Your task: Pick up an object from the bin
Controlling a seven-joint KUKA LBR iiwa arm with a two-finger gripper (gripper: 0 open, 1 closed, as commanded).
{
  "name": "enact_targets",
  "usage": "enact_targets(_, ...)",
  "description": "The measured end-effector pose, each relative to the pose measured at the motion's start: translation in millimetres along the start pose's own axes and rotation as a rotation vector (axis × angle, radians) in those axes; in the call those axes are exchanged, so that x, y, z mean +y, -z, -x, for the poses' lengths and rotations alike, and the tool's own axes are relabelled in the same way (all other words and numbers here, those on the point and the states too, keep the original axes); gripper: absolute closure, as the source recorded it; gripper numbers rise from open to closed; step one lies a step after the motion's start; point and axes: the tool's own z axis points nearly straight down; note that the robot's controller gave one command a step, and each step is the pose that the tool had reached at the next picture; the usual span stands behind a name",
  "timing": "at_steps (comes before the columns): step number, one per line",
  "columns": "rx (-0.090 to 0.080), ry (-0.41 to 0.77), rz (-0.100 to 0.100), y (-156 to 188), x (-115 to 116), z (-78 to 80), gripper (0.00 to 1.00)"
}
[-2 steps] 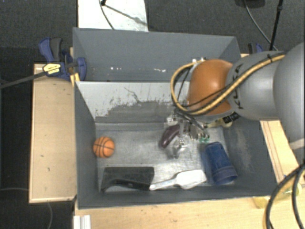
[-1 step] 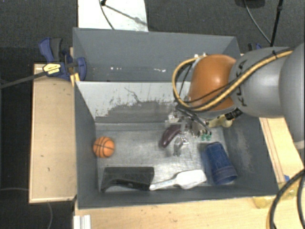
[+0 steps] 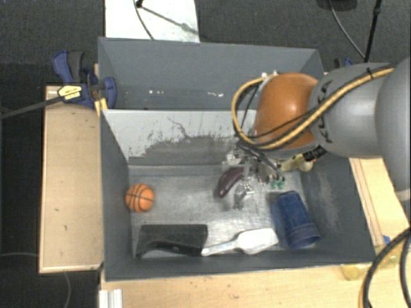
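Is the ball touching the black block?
No, the ball sits by the left wall, apart from the black block, with a plain gap between them.

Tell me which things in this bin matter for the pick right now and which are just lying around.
In the job:
tool, low over mid-bin
dark purple oblong thing, right against it; whether it is gripped I cannot tell

Lying about:
orange ball, left
black flat thing, front left
white scoop, front
blue cup, on its side, right
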Motion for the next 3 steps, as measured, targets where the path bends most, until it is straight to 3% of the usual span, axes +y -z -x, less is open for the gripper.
enact_targets(1, 0.001, 0.182, 0.0, -20.4, -20.3, 0.8, 0.0)
enact_targets(2, -0.016, 0.12, -0.001, -17.8, -24.6, 7.1, 1.0)
enact_targets(3, -0.016, 0.118, -0.001, -17.8, -24.6, 7.1, 1.0)
